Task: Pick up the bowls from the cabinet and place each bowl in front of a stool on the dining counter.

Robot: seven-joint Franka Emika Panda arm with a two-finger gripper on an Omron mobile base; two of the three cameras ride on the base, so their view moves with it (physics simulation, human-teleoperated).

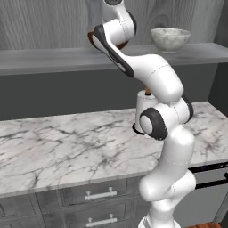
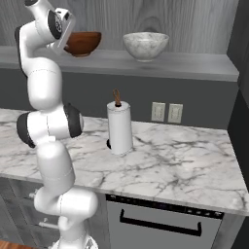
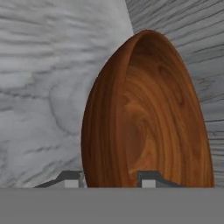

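A reddish-brown wooden bowl (image 2: 85, 43) sits at the left of the cabinet (image 2: 185, 68) shelf. In the hand view the wooden bowl (image 3: 144, 118) looms close, and my gripper (image 3: 109, 179) is still open around its rim, one fingertip on each side of the wall. From the right base view the gripper (image 2: 67, 34) reaches the bowl from the left. A white-grey marbled bowl (image 2: 145, 44) stands further right on the shelf, untouched; the left base view shows the marbled bowl (image 1: 170, 38) beside my arm. The stool and the dining counter are out of view.
Below the shelf runs a narrow marble counter (image 2: 185, 160) over grey drawers (image 1: 98, 196) and a dishwasher (image 2: 160, 223). A paper towel roll (image 2: 119, 129) stands upright on it, near my arm's elbow. Wall outlets (image 2: 166, 113) sit behind it.
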